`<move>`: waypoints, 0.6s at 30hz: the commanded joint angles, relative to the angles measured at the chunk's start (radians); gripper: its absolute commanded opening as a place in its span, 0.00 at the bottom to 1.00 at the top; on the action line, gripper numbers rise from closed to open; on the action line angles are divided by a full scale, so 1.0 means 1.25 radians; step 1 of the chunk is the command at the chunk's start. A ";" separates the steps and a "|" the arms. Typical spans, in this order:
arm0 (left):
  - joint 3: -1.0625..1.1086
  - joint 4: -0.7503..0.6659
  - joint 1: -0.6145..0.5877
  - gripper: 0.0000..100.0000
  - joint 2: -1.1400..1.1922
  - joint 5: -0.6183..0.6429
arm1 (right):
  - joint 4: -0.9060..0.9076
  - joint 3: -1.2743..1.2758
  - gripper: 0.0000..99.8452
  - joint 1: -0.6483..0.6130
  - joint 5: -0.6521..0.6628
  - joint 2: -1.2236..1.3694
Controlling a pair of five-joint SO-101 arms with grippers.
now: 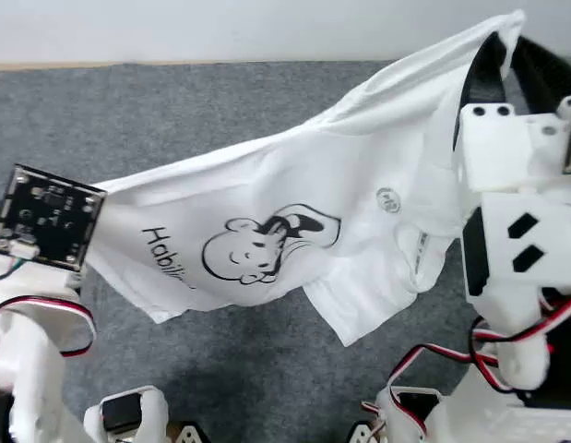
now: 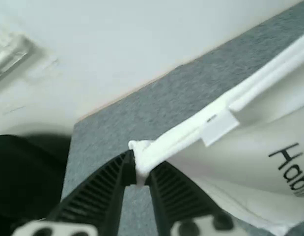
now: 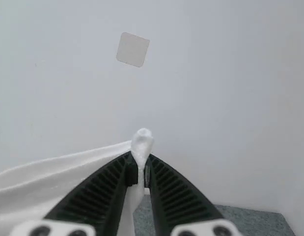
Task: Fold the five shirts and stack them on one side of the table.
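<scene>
**White shirt (image 1: pixel 294 212) held in a two-point spread above the grey table (image 1: pixel 174 101).** The left gripper (image 2: pixel 137 169) was closed on a bunched edge of the cloth, and the fabric ran away from it as a tight, rope-like fold. The right gripper (image 3: pixel 140 169) was likewise clamped on a small tuft of cloth, seen against the pale wall (image 3: pixel 215 73). The shirt spanned the gap between the arms on a slant, with the printed cartoon (image 1: pixel 267 245) facing upward and one sleeve (image 1: pixel 359 309) drooping loose below the span. Gripping two separated points probably served to draw the cloth open and smooth, so that it could be laid flat for folding. Whether the lowest fabric touched the table could not be determined. By this arrangement, neither folding nor stacking of this shirt had yet begun.
</scene>
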 commanded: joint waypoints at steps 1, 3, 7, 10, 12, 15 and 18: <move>-0.006 -0.052 -0.034 0.00 0.002 0.002 | -0.002 -0.026 0.01 0.004 0.069 0.013; -0.007 -0.064 -0.034 0.00 -0.001 0.002 | -0.008 -0.026 0.01 0.004 0.122 0.014; -0.017 -0.043 -0.032 0.00 -0.001 0.004 | -0.067 -0.027 0.01 0.004 0.227 0.004; -0.015 -0.022 -0.031 0.00 -0.001 0.004 | -0.126 -0.032 0.01 0.004 0.281 -0.001; -0.015 -0.011 -0.031 0.00 -0.001 0.004 | -0.161 -0.031 0.01 0.002 0.307 -0.009; -0.018 -0.002 -0.031 0.00 -0.001 0.004 | -0.195 -0.031 0.01 -0.048 0.365 -0.025; -0.019 -0.002 -0.031 0.00 -0.001 0.002 | -0.197 -0.031 0.01 -0.099 0.438 -0.047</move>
